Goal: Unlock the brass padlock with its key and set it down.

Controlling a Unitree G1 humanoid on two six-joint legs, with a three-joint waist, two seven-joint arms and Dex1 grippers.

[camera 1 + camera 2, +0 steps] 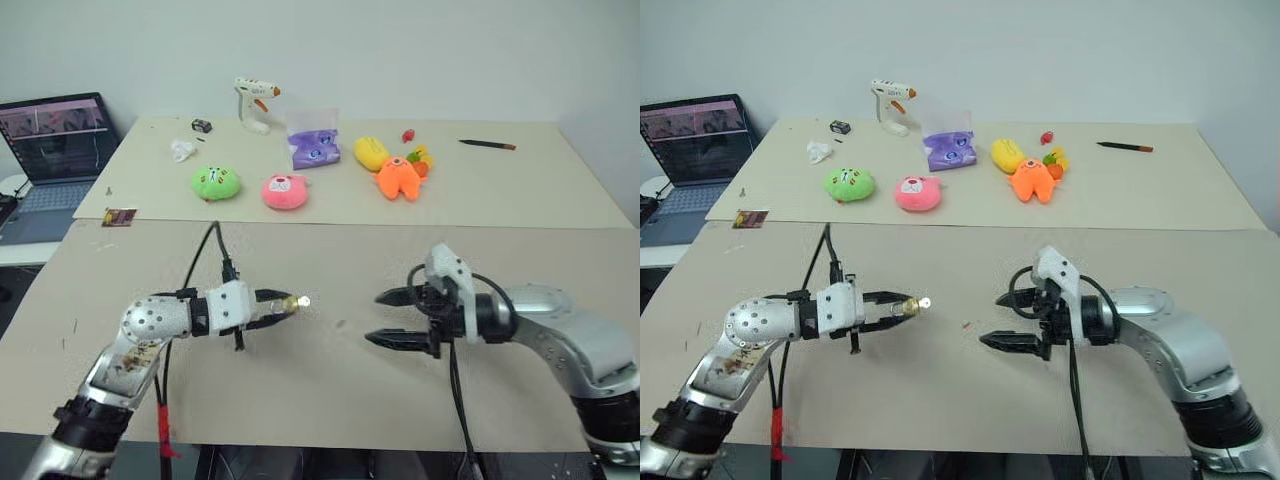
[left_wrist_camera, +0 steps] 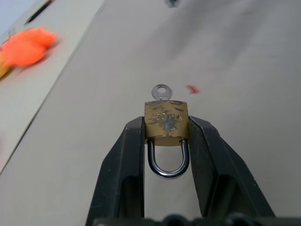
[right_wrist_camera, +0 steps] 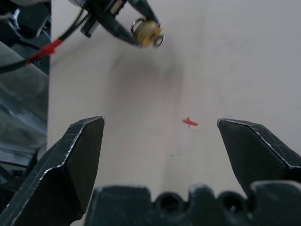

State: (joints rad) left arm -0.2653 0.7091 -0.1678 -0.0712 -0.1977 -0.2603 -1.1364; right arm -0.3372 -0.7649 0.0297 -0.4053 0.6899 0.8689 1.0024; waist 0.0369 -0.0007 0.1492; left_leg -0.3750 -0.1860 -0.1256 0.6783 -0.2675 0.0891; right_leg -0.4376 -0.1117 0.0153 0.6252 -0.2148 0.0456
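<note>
Above the near tabletop [image 1: 330, 390], left gripper [image 2: 165, 129] clamps the brass padlock [image 2: 166, 121] by its sides, shackle toward the wrist, key [image 2: 162, 92] seated in its far end; stamped lettering on the body is upside down in the left wrist view. Right gripper [image 1: 392, 318], jaws spread wide and empty, faces it. Red scrap [image 3: 189, 123] on the table between them. Beyond: plush toys [image 1: 284, 190], glue gun [image 1: 254, 103], laptop [image 1: 55, 150].

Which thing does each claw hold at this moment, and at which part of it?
The left claw holds the brass padlock by the two sides of its body; the key sticks out of it. The right claw is open and holds nothing.
</note>
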